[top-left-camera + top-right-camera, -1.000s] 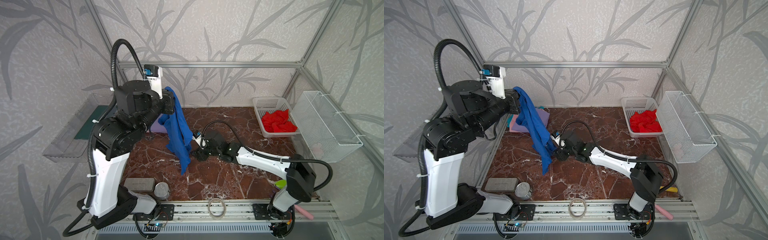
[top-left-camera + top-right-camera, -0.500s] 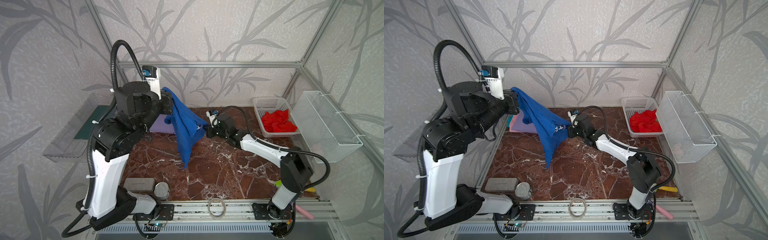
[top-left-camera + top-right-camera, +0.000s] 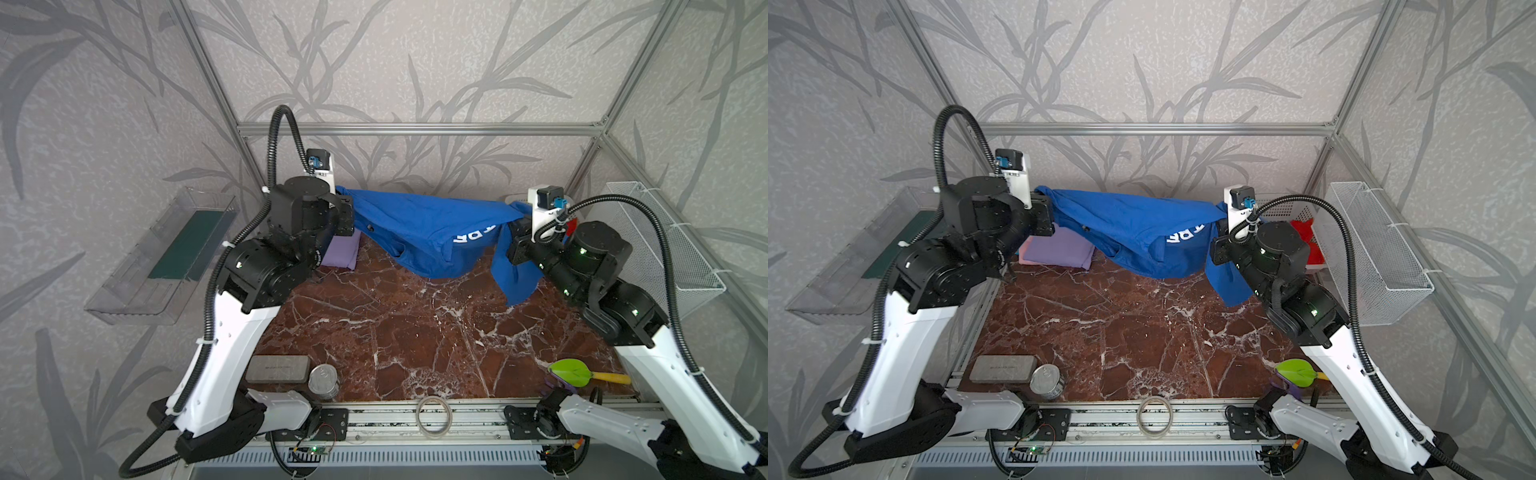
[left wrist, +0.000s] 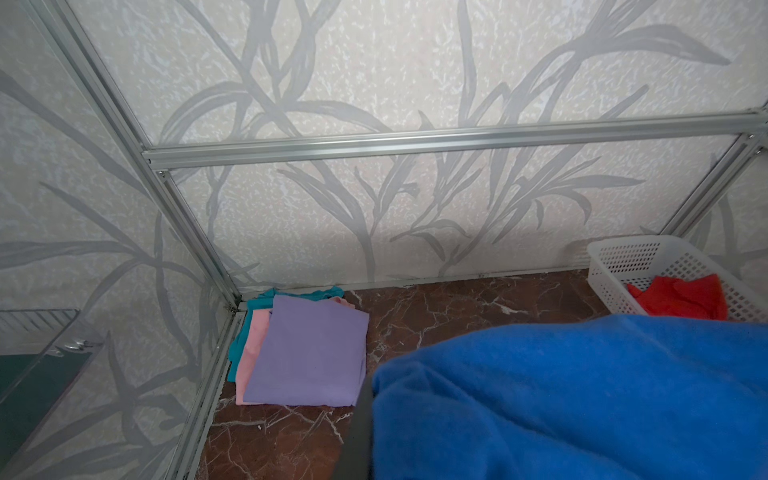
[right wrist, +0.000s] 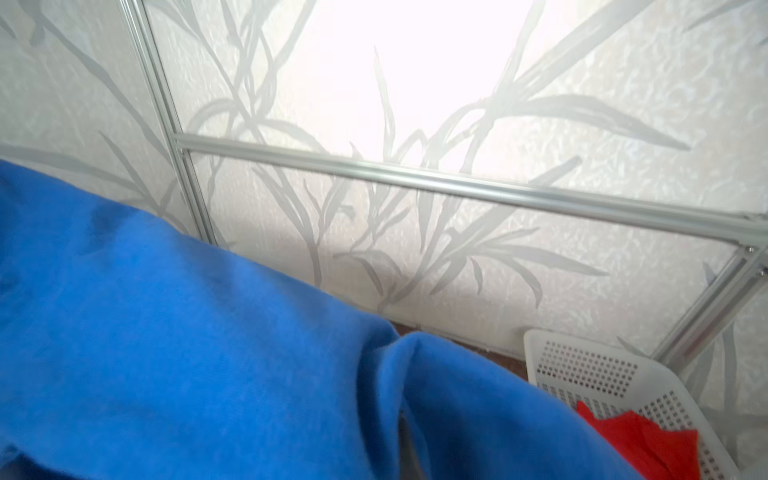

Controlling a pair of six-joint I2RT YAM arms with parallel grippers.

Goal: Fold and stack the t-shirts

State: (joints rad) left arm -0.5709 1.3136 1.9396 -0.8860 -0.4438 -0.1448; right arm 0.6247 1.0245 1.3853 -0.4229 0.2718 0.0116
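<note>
Stretching one blue shirt (image 3: pixel 415 232) aloft, pinched in left gripper (image 3: pixel 352 212) and right gripper (image 3: pixel 516 232). Spotting three folded shirts (image 4: pixel 307 353) at ten o'clock, one red shirt (image 4: pixel 681 297) at two.

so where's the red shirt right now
The red shirt lies in the white basket at the back right, partly hidden behind the right arm in both top views.

The royal blue t-shirt (image 3: pixel 419 232) is showing white lettering (image 3: pixel 473 235) across its cloth. The folded shirts are showing three soft colours: a lavender shirt (image 4: pixel 307 353), a pink shirt (image 4: pixel 251 357) and a teal shirt (image 4: pixel 240 332). The bright red shirt (image 4: pixel 681 297) is standing out against the white perforated basket (image 4: pixel 631 266). The table (image 3: pixel 395 328) is displaying reddish-brown marble with white veins, and the wall (image 3: pixel 415 62) is showing a grey leaf pattern.
</note>
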